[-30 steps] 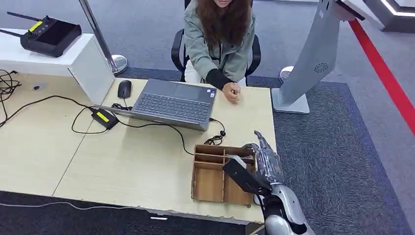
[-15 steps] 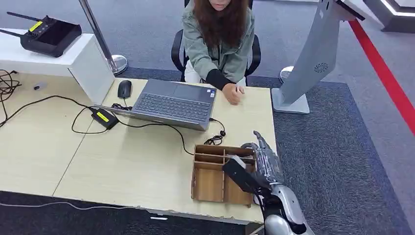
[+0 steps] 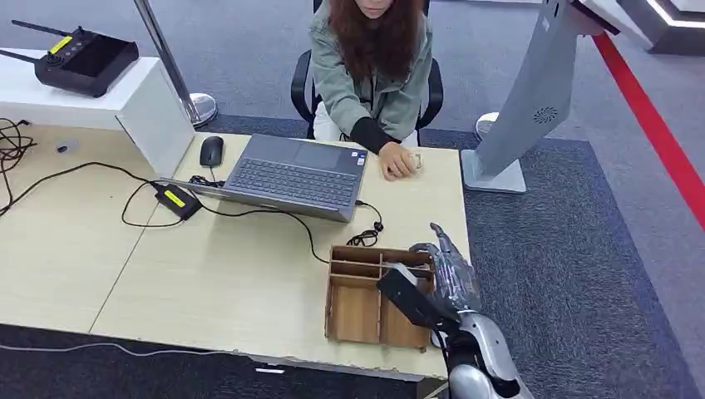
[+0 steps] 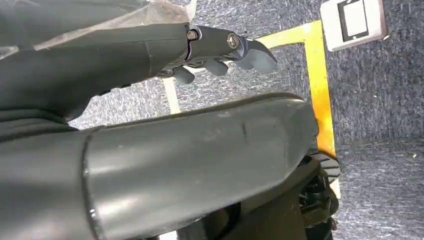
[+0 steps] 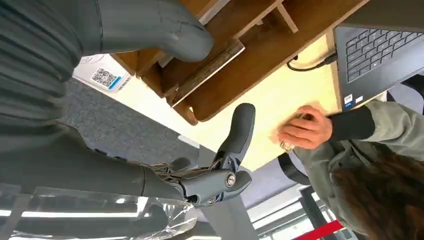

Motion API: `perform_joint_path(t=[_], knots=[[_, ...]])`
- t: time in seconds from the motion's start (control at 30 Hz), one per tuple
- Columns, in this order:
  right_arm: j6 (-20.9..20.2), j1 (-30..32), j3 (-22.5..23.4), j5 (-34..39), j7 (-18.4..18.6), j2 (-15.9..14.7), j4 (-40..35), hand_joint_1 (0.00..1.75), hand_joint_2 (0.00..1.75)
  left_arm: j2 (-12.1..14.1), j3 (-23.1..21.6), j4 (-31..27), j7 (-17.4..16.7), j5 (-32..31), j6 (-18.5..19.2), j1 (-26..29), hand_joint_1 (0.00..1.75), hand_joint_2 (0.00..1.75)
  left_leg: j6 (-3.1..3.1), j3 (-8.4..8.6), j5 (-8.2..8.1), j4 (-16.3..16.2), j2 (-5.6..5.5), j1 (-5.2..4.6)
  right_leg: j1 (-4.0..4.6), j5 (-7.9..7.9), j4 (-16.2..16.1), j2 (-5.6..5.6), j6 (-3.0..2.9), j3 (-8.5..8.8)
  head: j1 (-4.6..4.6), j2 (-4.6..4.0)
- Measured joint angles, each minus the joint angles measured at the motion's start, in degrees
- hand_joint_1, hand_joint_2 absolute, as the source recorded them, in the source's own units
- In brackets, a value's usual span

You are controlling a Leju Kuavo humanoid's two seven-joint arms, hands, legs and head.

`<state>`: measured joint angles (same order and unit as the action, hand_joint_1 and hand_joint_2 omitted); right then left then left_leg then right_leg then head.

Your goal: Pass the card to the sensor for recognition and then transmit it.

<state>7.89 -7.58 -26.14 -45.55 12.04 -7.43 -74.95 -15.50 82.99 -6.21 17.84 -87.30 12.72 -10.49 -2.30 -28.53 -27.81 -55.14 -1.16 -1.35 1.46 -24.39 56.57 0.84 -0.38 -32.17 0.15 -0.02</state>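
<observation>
Poised over the compartmented brown wooden tray (image 3: 356, 311), the right robot hand (image 3: 445, 270), fingers spread and empty, must next reach down for a card.

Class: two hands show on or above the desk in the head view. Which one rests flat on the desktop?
The person's hand, beside the laptop. The robot's right hand hovers at the wooden tray instead.

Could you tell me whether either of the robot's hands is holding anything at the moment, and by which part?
Nothing is held. The right hand hovers open above the wooden divided box; the left hand hangs empty.
</observation>
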Motion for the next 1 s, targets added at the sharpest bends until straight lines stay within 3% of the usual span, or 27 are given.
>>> perform_joint_path(t=[1.0], knots=[[0.1,0.1,0.8,0.0,0.9,0.0,2.0,0.82,1.75,0.0,0.2,0.0,0.3,0.0,0.0,-0.1,0.0,0.0,-0.01,0.0,-0.01,0.0,0.0,0.0,0.0,0.0,0.0,0.0,0.0,0.0,0.02,0.0]])
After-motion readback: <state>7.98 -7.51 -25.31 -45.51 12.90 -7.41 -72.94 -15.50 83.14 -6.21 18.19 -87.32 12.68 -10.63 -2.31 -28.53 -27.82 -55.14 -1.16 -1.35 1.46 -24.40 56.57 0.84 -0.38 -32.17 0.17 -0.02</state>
